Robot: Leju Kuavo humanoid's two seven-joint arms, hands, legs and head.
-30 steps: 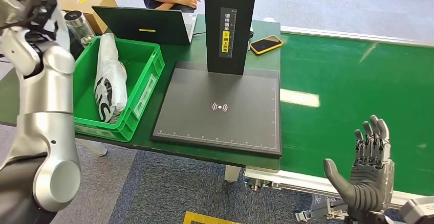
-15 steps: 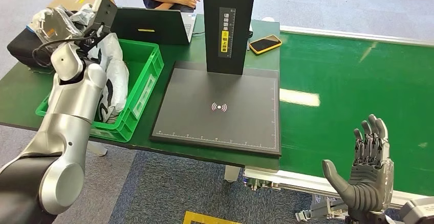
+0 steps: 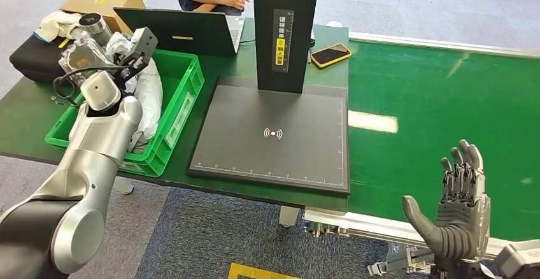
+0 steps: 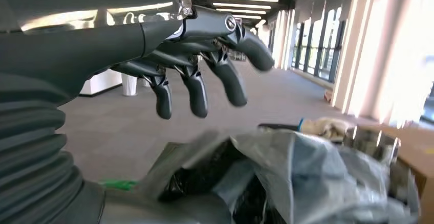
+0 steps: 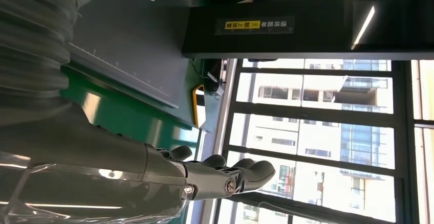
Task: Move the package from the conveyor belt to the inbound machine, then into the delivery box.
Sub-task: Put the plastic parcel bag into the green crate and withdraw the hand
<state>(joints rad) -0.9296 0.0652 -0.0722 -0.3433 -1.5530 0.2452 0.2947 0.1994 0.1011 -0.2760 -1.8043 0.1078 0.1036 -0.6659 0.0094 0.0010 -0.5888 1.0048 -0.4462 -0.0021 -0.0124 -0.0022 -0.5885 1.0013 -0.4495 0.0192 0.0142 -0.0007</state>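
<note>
Package in crate, both hands empty.
My left hand [image 4: 199, 75] hovers, fingers spread, above the package [image 3: 148, 94] in the green crate [image 3: 181, 94]; right hand [image 3: 460, 218] open near the belt [image 3: 446, 107].

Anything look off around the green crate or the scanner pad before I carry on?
Nothing is spilled or damaged. The package lies crumpled in the green crate, leaning on its far wall. The scanner pad and conveyor belt carry no package. Both hands, left and right, hold nothing.
</note>
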